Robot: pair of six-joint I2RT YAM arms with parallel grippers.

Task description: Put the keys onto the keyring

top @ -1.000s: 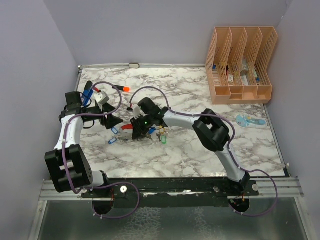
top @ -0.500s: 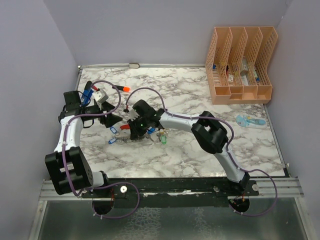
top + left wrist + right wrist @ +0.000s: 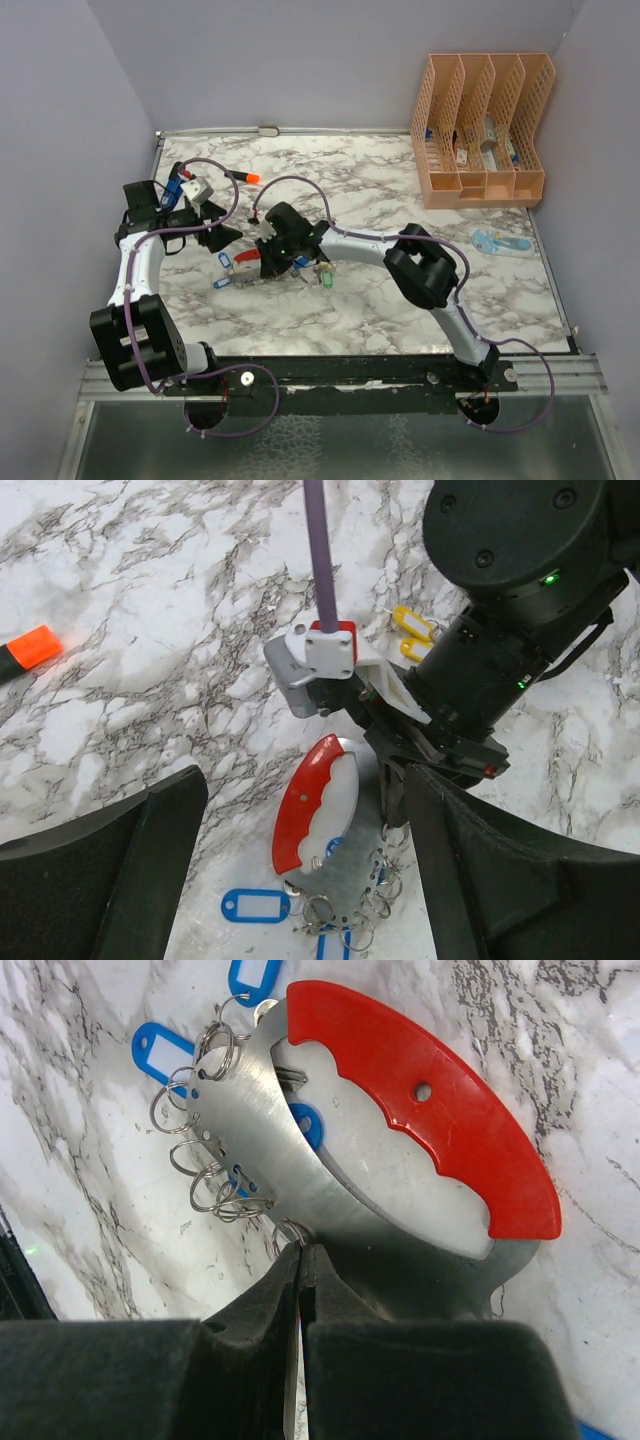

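Observation:
The keyring (image 3: 252, 258) lies flat at centre-left, a red grip (image 3: 312, 805) on a silver plate (image 3: 262, 1125) edged with small wire rings. Blue tags (image 3: 254, 905) (image 3: 160, 1045) hang from those rings. More keys (image 3: 322, 272), with yellow heads (image 3: 413, 620) and a green one (image 3: 327, 282), lie loose just right of it. My right gripper (image 3: 301, 1250) is shut, its tips meeting at a wire ring on the plate's edge; whether the ring is pinched I cannot tell. My left gripper (image 3: 305, 875) hovers open high up, to the left of the keyring.
An orange marker (image 3: 251, 177) lies behind the arms. A peach file organiser (image 3: 480, 130) stands at the back right, with a blue stapler (image 3: 500, 243) in front of it. A small white block (image 3: 203, 190) sits by the left arm's wrist.
The right gripper's jaws have closed fully and the arm has slid slightly left. The keyring and its tags have shifted a little left with it. The left gripper stays open.

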